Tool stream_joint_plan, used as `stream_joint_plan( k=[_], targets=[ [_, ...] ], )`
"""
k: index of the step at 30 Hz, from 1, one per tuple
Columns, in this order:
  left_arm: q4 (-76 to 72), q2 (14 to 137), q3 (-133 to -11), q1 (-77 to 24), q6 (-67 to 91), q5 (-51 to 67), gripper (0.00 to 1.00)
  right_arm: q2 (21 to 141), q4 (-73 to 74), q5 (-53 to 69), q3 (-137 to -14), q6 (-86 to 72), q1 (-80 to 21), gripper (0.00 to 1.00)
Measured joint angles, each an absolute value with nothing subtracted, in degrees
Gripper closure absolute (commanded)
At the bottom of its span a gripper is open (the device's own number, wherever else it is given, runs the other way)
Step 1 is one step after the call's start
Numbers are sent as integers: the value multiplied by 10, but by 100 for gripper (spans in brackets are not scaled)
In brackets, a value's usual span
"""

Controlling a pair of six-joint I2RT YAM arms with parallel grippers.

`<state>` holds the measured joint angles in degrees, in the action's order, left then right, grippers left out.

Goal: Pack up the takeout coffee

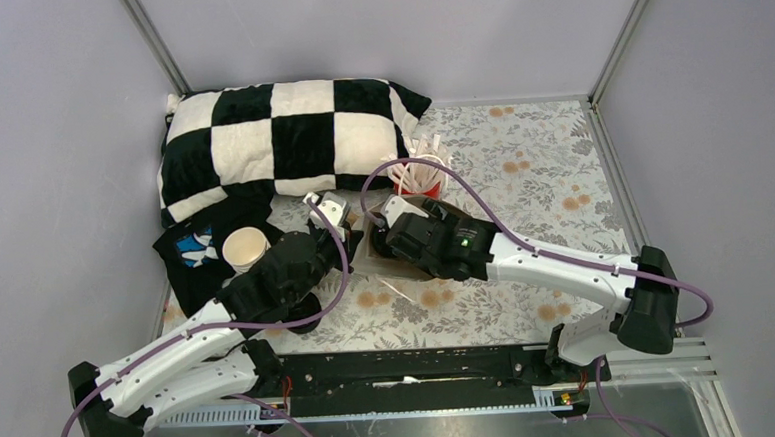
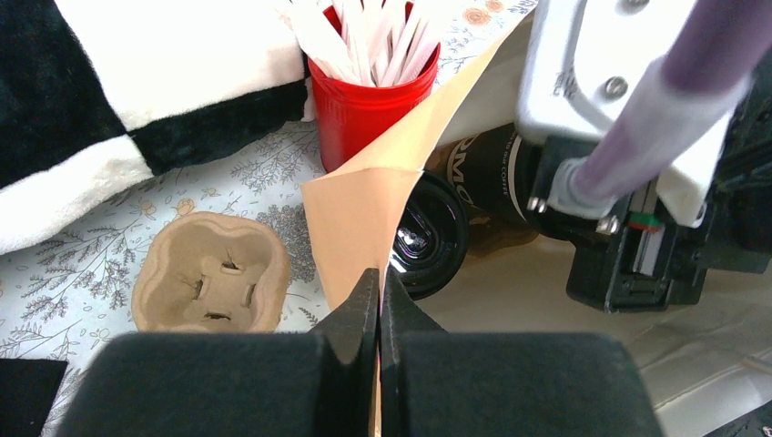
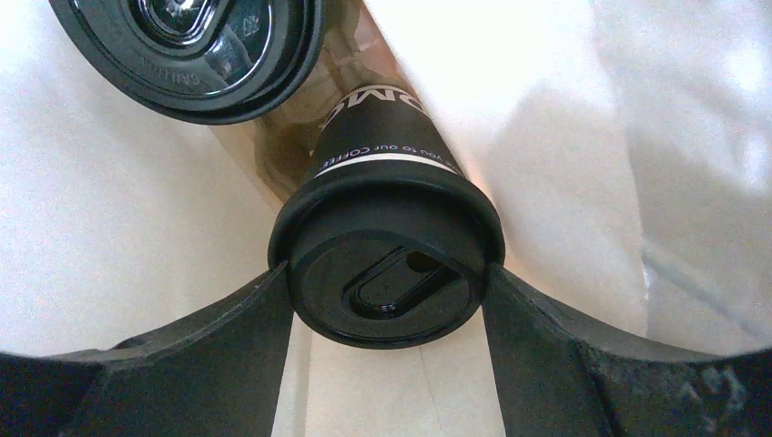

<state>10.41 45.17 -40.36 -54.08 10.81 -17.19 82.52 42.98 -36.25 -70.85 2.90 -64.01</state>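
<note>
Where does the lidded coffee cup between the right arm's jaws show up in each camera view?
Right wrist: the lidded cup sits dead centre, lid facing the camera, gripped between the jaws.
Left wrist: upper centre, its dark printed side showing just right of the other cup.
Top external: not visible; the right arm covers it.
Shared landmark: the paper bag, tan in all three views.

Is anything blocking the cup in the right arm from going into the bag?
Nothing visible. The right tool holds the cup inside the paper bag, whose edge the left tool pinches open; the second cup lies beside it.
</note>
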Motion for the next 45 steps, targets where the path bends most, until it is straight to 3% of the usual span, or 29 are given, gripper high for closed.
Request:
stream_joint_plan(
  k=[9,12,18,27,33,35,41,45],
  targets=[
    [95,450,-397,-543,107,-175,100,797,430,-350,-705,4,-636,68],
    [109,454,-404,-543,107,-189,84,798,431,-348,-706,1,-636,68],
    [221,517,-504,-542,133,-232,61,804,438,-328,-713,-8,-633,68],
    [318,594,-605,-496,180,-199,53,804,449,-306,-721,-7,-632,68],
    [350,652,-658,-475,193,-171,33,802,452,-303,-721,-7,-632,68],
    [355,660,-675,-473,195,-164,32,800,454,-303,-721,-7,-632,68],
    [367,687,-735,-458,202,-150,41,793,456,-303,-720,-7,-632,68],
    [365,703,-738,-450,200,-143,54,780,456,-303,-719,-7,-632,68]
  ],
)
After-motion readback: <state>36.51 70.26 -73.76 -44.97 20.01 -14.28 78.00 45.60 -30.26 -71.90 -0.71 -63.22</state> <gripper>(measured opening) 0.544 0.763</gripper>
